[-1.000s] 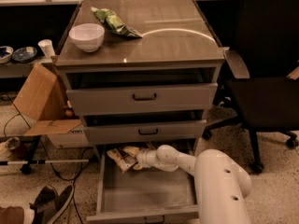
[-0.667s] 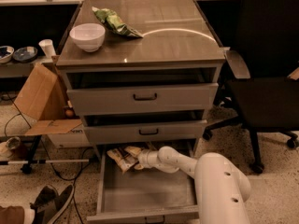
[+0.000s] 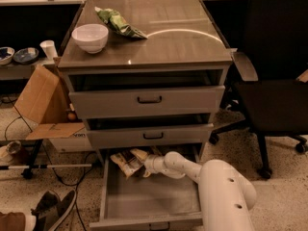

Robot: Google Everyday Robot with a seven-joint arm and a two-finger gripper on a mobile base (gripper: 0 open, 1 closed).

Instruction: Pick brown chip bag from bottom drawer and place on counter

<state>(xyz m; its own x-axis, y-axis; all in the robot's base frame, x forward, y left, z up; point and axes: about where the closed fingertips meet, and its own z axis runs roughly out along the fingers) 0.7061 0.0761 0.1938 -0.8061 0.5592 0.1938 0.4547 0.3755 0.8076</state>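
Observation:
The bottom drawer point(image 3: 149, 201) is pulled wide open, its grey floor bare toward the front. The brown chip bag point(image 3: 126, 161) lies crumpled at the drawer's back left, under the middle drawer's front. My white arm reaches in from the lower right, and the gripper point(image 3: 147, 165) is at the bag's right edge, touching it. The counter point(image 3: 183, 42) is the glossy top of the cabinet.
A white bowl point(image 3: 90, 37) and a green chip bag point(image 3: 118, 23) sit on the counter's left side. A black office chair point(image 3: 274, 90) stands to the right. A cardboard box point(image 3: 45, 109), cables and shoes point(image 3: 53, 208) lie on the floor to the left.
The arm and gripper stay at the bag in the back of the bottom drawer; no clear movement.

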